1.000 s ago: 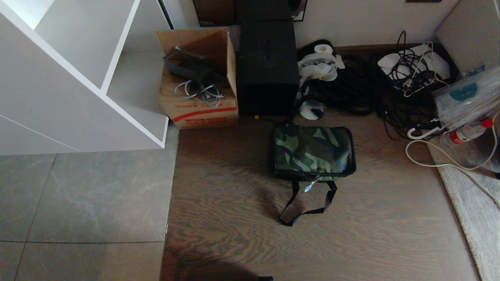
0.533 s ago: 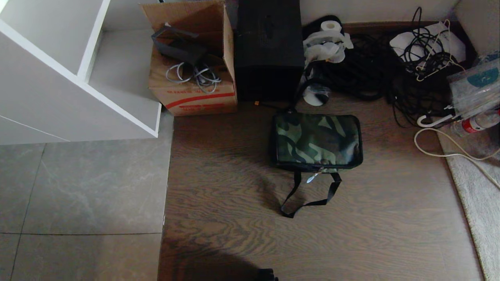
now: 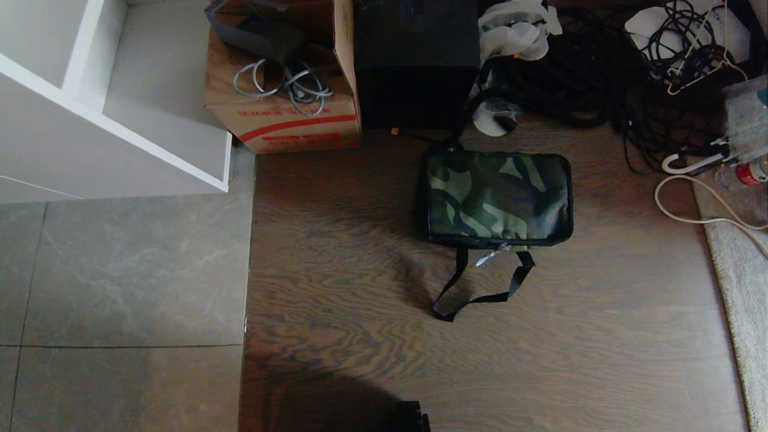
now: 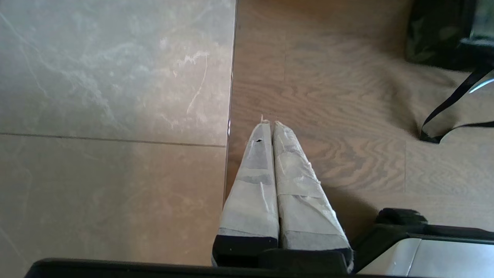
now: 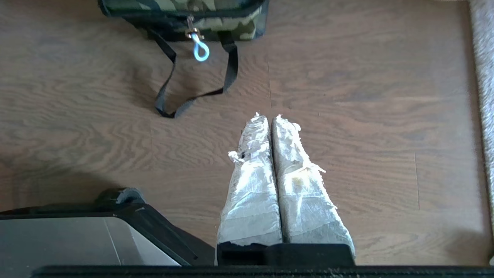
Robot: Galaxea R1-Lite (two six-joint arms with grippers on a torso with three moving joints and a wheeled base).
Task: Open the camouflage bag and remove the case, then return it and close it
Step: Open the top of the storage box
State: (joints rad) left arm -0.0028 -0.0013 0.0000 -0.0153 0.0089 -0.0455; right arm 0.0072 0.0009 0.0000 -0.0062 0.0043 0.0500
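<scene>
The camouflage bag [image 3: 497,198] lies flat and zipped on the brown wood floor, its light blue zipper pull [image 3: 485,258] and looped black strap [image 3: 474,291] at its near edge. The right wrist view shows the bag's near edge [image 5: 185,11], the pull [image 5: 200,50] and the strap [image 5: 193,77]. The case is out of view. My right gripper [image 5: 269,117] hangs shut and empty over bare wood, short of the strap. My left gripper [image 4: 270,123] is shut and empty above the seam between tile and wood, with a corner of the bag [image 4: 436,34] far off. Neither gripper shows in the head view.
Behind the bag stand a tall plain black box [image 3: 414,60] and a brown carton [image 3: 279,90] holding cables. Tangled black cables [image 3: 606,78] fill the back right. A white shelf unit [image 3: 90,108] is at the left, a grey rug [image 3: 741,288] at the right.
The whole head view has slid: the bag, boxes and shelf sit higher in the picture than before, so the camera has tilted down. Nothing on the floor has moved.
</scene>
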